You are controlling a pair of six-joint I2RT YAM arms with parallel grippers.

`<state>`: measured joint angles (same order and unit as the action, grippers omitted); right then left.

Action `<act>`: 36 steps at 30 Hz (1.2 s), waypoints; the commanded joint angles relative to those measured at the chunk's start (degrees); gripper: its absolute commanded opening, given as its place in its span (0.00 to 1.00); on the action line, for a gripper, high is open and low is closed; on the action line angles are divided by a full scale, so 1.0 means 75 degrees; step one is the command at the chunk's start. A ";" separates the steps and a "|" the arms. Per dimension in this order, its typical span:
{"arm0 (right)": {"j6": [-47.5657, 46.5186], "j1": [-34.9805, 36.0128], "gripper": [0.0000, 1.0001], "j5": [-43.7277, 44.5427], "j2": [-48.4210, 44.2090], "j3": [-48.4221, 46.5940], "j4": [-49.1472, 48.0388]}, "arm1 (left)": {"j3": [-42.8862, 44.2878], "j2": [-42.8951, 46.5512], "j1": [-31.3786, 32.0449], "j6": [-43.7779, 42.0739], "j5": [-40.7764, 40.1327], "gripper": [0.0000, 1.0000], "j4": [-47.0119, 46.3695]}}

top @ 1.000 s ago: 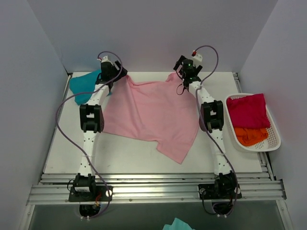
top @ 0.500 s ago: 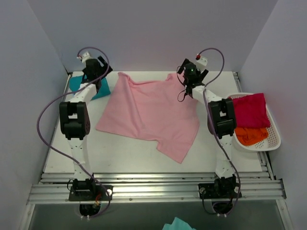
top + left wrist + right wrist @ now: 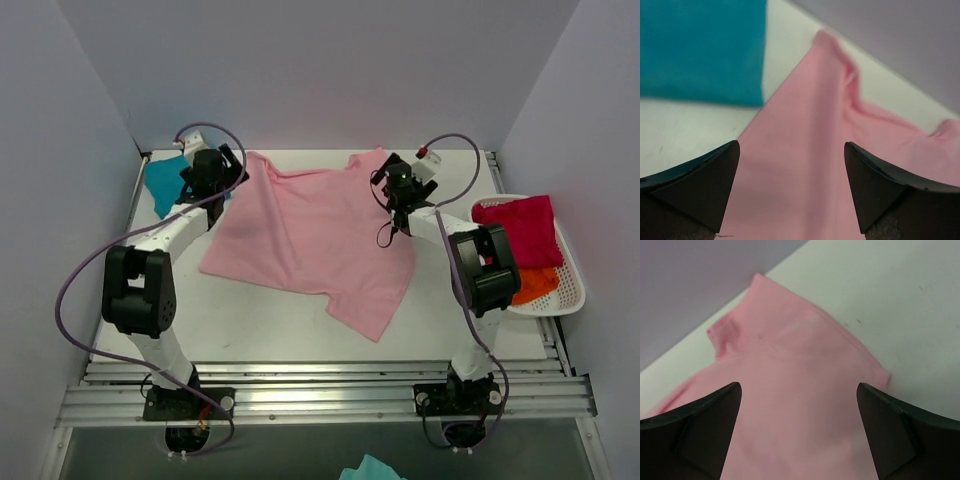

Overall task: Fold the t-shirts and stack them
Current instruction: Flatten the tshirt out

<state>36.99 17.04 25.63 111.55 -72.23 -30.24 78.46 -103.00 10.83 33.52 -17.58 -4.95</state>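
Observation:
The large light pink t-shirt point(image 3: 310, 235) lies spread on the table. It also shows in the left wrist view point(image 3: 805, 165) and the right wrist view point(image 3: 800, 405). My left gripper point(image 3: 222, 190) is open over its far left edge, holding nothing. My right gripper point(image 3: 397, 212) is open over its far right edge, holding nothing. The teal-blue t-shirt point(image 3: 163, 182) lies at the far left, beside the pink one, and shows in the left wrist view point(image 3: 700, 47). The magenta-red t-shirt point(image 3: 517, 232) and the orange t-shirt point(image 3: 530, 285) lie in the basket.
A white basket point(image 3: 572, 295) stands at the right edge of the table point(image 3: 250, 320). Walls close the left, back and right sides. A metal rail point(image 3: 320, 385) runs along the near edge. A bit of teal cloth point(image 3: 372, 468) shows below the table.
Both arms have drawn back toward the near side over the pink t-shirt's far corners, and the left one has risen. The shirt's far edge has settled flat on the table.

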 commanded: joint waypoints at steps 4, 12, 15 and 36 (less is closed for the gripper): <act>0.0750 0.0306 0.96 0.0626 -0.0611 0.0676 0.0691 | -0.2139 0.0654 -0.0038 0.0944 -0.0726 0.95 0.0531; 0.0985 0.0201 0.97 0.0615 -0.1138 0.1532 0.0891 | -0.3112 0.1018 -0.0026 0.1168 -0.0574 0.94 0.0648; 0.1056 0.0154 0.97 0.0532 -0.1139 0.1638 0.0798 | -0.3253 0.1065 -0.0026 0.1156 -0.0515 0.95 0.0929; 0.1442 -0.0887 0.96 -0.1306 -0.0154 0.0923 -0.0011 | -0.4881 0.2048 0.1133 0.2422 -0.1663 0.99 0.1715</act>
<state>46.48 13.56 18.35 110.17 -64.55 -28.16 44.66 -91.81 17.52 48.14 -25.32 2.61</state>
